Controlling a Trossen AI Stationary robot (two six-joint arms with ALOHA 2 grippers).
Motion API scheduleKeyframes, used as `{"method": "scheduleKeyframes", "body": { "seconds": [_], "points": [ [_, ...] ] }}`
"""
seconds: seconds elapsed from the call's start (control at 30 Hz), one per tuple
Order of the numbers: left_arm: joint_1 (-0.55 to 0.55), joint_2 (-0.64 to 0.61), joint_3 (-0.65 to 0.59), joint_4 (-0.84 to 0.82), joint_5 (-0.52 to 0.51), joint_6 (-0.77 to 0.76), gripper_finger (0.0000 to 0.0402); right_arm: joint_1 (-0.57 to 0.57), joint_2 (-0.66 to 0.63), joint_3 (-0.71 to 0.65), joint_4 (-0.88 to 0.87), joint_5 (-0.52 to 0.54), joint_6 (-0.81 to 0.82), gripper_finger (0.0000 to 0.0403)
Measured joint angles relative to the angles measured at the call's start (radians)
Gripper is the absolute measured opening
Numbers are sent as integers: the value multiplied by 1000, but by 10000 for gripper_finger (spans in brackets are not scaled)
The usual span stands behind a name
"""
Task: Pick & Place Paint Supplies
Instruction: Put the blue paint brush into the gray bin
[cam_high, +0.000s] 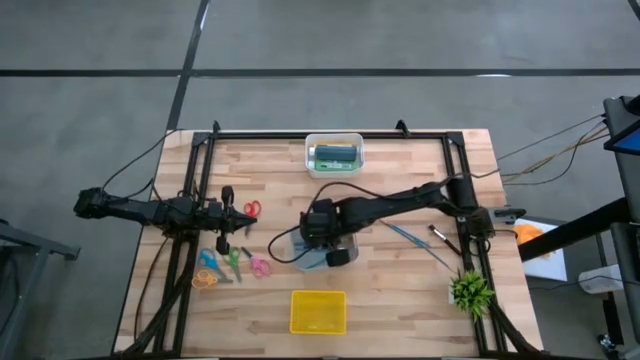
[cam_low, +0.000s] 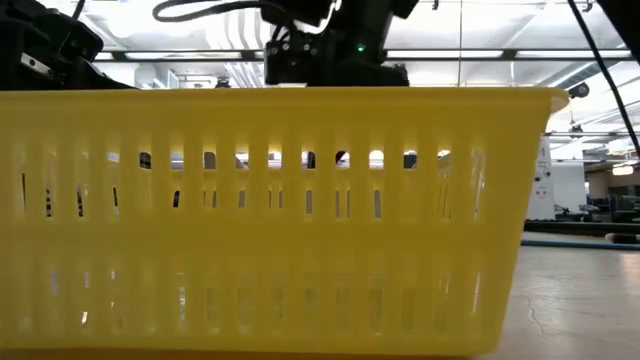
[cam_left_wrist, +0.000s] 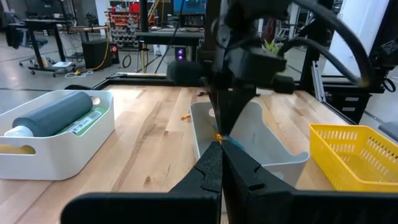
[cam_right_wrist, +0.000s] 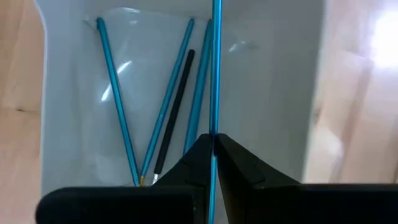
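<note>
Here the right end effector (cam_right_wrist: 212, 146) hangs over the grey bin (cam_right_wrist: 280, 93), fingers clamped on a blue brush (cam_right_wrist: 216, 68) that runs straight ahead of them. Directly below lie three more blue brushes (cam_right_wrist: 115, 87) and a black one (cam_right_wrist: 177, 102). The brush looks light, stiff and slick; a mid-handle pinch likely limits pivoting. The left end effector (cam_left_wrist: 219, 163), pressed together, waits well apart.

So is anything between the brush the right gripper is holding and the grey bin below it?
Nothing visible. The right gripper holds a blue brush directly over the grey bin, where other brushes already lie flat.
</note>
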Motion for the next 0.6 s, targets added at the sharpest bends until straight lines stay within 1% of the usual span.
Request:
{"method": "scheduleKeyframes", "body": {
  "seconds": [0.1,0.2,0.37,0.6],
  "points": [
    [0,0,0,0,0,0,0,0,27,16,-7,-3,-4,18],
    [0,0,0,0,0,0,0,-7,37,21,-8,-32,-4,18],
    [0,0,0,0,0,0,0,-19,41,22,-9,-72,-4,18],
    [0,0,0,0,0,0,0,-21,41,21,-6,-95,10,23]
  ]
}}
